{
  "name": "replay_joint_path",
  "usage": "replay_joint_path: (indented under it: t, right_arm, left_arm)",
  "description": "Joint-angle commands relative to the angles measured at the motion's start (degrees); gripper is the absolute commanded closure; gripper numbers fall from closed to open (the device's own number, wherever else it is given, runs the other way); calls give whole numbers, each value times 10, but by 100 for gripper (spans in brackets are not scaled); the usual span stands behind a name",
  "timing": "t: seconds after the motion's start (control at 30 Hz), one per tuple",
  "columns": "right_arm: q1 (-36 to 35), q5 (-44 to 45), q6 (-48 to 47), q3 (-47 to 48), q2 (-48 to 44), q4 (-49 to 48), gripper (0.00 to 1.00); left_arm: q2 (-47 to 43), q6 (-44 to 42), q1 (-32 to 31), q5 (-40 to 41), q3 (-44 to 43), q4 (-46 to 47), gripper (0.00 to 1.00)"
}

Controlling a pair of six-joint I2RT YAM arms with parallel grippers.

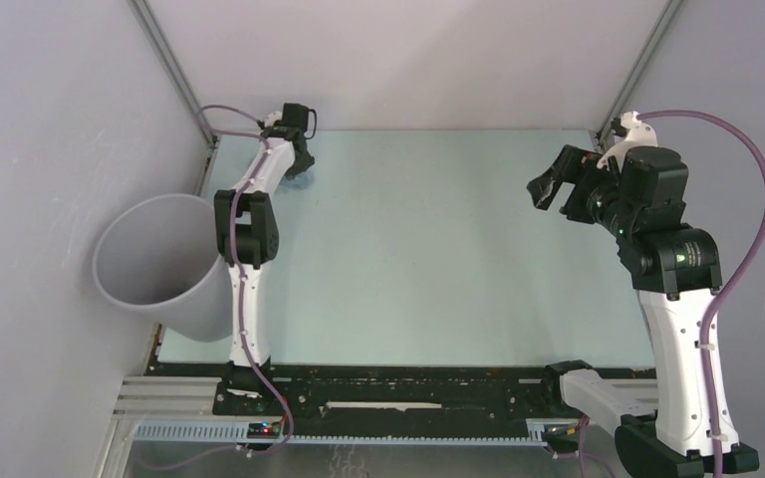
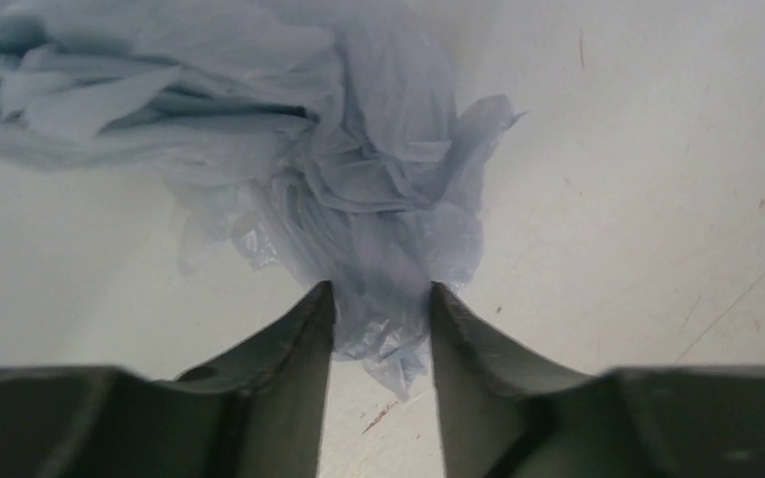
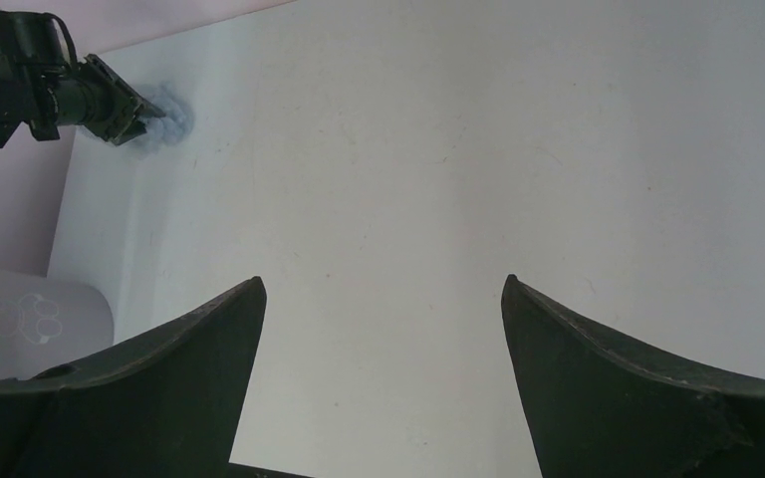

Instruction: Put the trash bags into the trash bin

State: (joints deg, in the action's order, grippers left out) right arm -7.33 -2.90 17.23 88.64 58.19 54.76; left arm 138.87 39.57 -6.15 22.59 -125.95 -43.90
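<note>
- I am seeing the pale table [image 1: 438, 259] carrying a crumpled trash bag [image 2: 349, 169] at its far-left corner.
- The trash bin [image 1: 199, 304] is sitting at its left edge.

We record: trash bag [image 2: 359, 169] pale blue; trash bin [image 1: 154, 264] grey, faint white markings; table [image 1: 428, 259] pale mint.

Trash bag [image 2: 359, 179]: thin translucent pale-blue plastic film, heavily crinkled, faint sheen on the folds.
Trash bin [image 1: 154, 264]: grey plastic, smooth, matt.
Surface [image 1: 428, 259]: pale, matt, marked with fine scratches and small specks.
Left gripper [image 2: 381, 299], right gripper [image 3: 383, 289]: dark fingers, matt, edges slightly rough.
Arm shells [image 1: 682, 349]: white, smooth, lightly glossy.
Walls [image 1: 40, 119]: pale grey, matt, even.
</note>
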Motion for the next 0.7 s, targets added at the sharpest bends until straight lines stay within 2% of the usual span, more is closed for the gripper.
replay_joint_path:
  t: [0.0, 0.07, 0.27, 0.5, 0.67]
  right_arm:
    - [4, -14, 5, 25, -3, 2, 3]
    - [3, -19, 7, 23, -5, 2, 4]
    - [3, -31, 26, 12, -8, 10, 5]
    - [4, -67, 54, 2, 1, 31, 9]
    - [4, -102, 70, -15, -1, 45, 10]
  left_arm:
    - [0, -7, -4, -47, 4, 3, 63]
    - [-5, -9, -5, -65, 13, 2, 74]
    - [-49, -26, -29, -122, 61, 0, 97]
    - [-173, -16, -98, -191, 206, 58, 98]
    - [-229, 1, -154, -266, 231, 78, 99]
